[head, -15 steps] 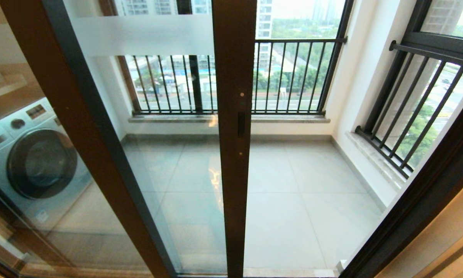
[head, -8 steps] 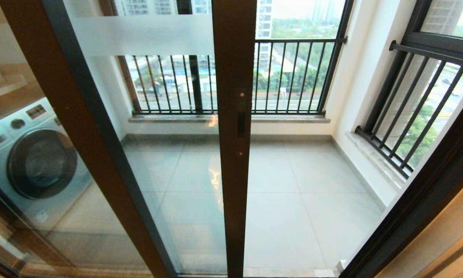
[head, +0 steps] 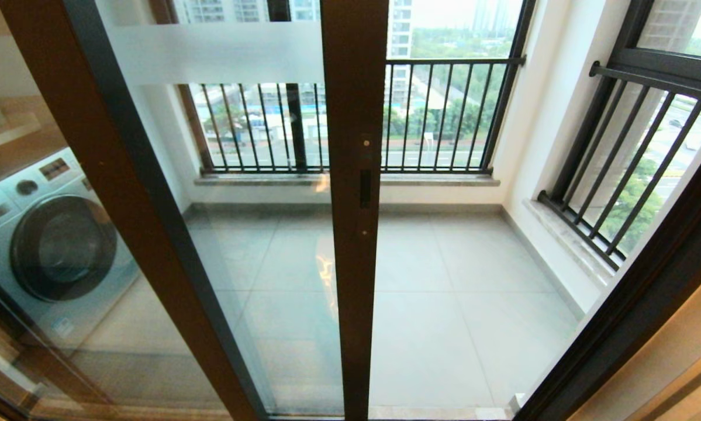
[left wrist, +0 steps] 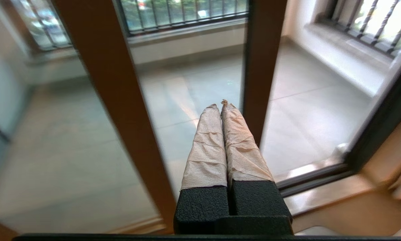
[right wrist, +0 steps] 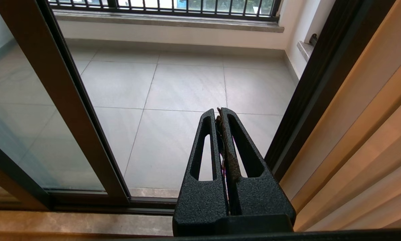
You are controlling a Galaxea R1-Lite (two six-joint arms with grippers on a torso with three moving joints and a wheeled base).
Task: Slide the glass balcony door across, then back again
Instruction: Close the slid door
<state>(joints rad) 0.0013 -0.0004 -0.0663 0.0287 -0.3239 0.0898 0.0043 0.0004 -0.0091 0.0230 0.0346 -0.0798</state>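
The glass balcony door [head: 251,193] stands partly open, its stile at twelve o'clock. Left gripper [left wrist: 220,104] and right gripper [right wrist: 217,110] hover before it, jaws together.

Washing machine [head: 52,245] stands left behind the glass balcony door [head: 353,204]
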